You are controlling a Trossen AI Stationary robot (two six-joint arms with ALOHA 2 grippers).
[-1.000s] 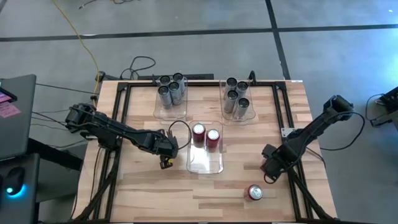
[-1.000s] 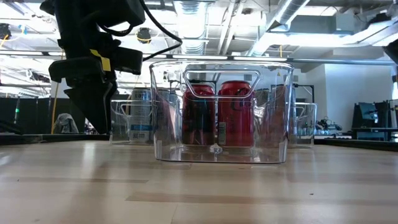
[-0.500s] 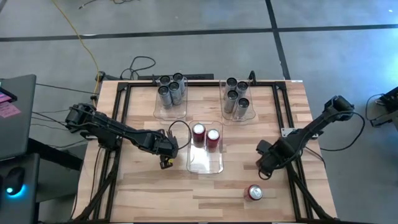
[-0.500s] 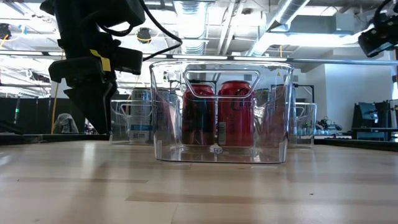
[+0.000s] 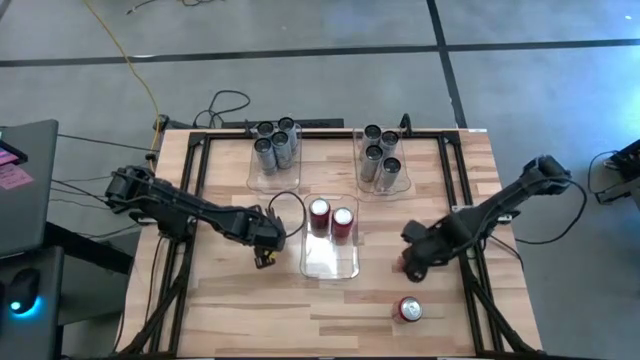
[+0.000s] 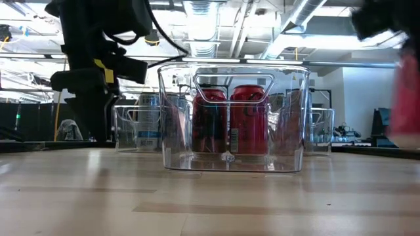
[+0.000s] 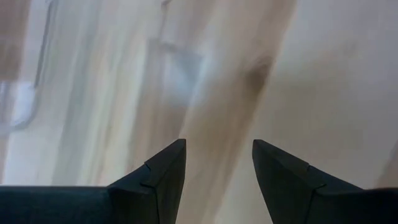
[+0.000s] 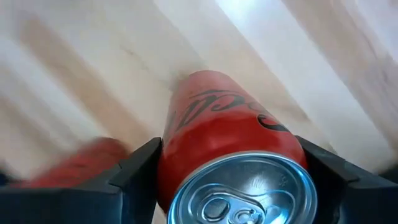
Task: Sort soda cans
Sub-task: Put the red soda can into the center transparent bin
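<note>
Soda cans, sorting, red batch under way.

High view: two red cans (image 5: 331,220) stand in the middle clear bin (image 5: 330,262); silver-grey cans fill the two far bins (image 5: 274,178). One more red can (image 5: 410,309) stands loose on the counter (image 5: 220,300) near its front edge. Right gripper (image 5: 410,262) sits between the middle bin and that loose can; left gripper (image 5: 265,240) waits just beside the bin's other side.

Low view: left arm at left; a red blur at right edge.

Left wrist view: jaws apart, nothing between them.

Right wrist view: jaws clamped on a red can (image 8: 233,152).

Judgement: carry step; next move calls for clearing the bin wall, then lowering upright beside the two inside.
</note>
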